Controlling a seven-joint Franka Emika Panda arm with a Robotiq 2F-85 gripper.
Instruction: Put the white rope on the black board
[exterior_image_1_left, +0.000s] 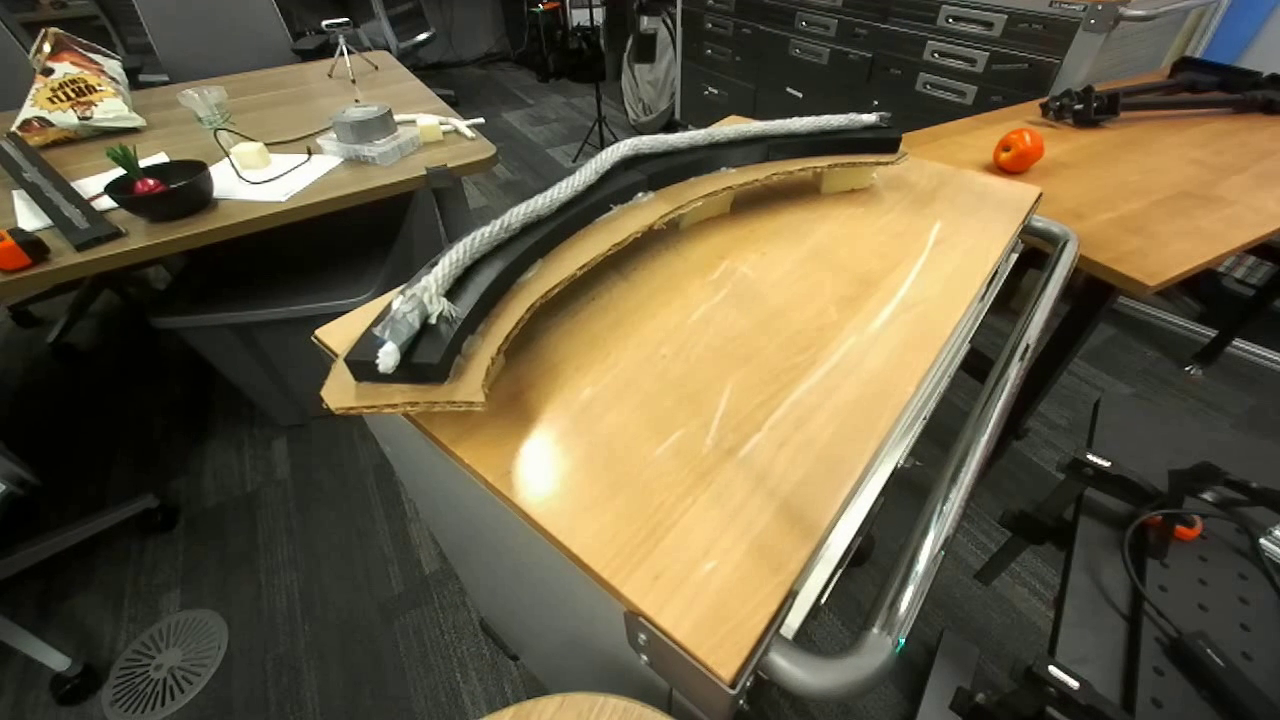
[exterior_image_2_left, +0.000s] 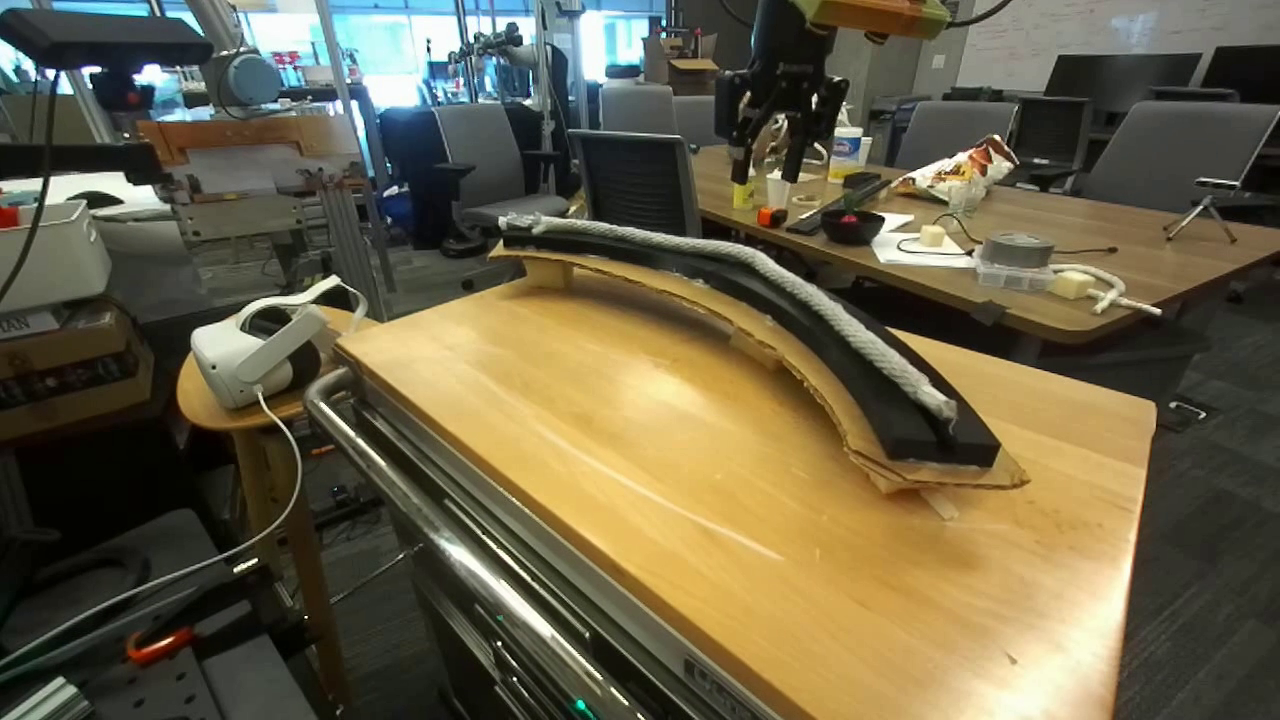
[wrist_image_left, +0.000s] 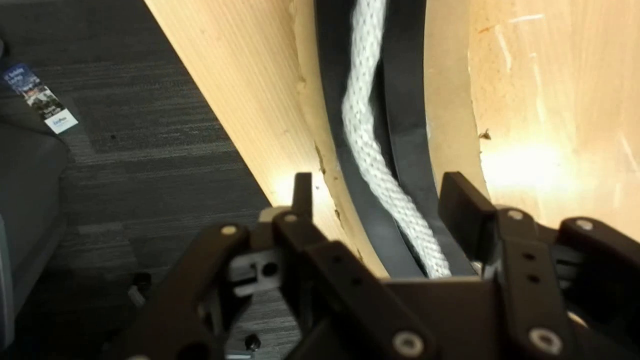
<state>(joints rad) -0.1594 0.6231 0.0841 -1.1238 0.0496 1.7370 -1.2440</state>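
The white rope (exterior_image_1_left: 570, 190) (exterior_image_2_left: 800, 290) lies lengthwise along the black board (exterior_image_1_left: 510, 275) (exterior_image_2_left: 880, 400), following its curve in both exterior views. One end shows a frayed tuft and a clear wrapping. Seen from the wrist, the rope (wrist_image_left: 365, 125) bends and lies partly beside the dark groove, which shows at its right in the middle and at its left lower down. My gripper (exterior_image_2_left: 768, 178) (wrist_image_left: 378, 192) hangs in the air above, open, with nothing held. Its fingers stand either side of the rope in the wrist view, whose lower stretch is hidden behind the gripper's body.
The board rests on a cardboard base (exterior_image_1_left: 520, 330), raised on blocks above the wooden cart top (exterior_image_1_left: 720, 420). A metal rail (exterior_image_1_left: 945, 520) runs along the cart's side. A table (exterior_image_2_left: 1130, 215) holding a bowl (exterior_image_2_left: 852, 226) and other items stands beyond. A headset (exterior_image_2_left: 255, 345) sits on a stool.
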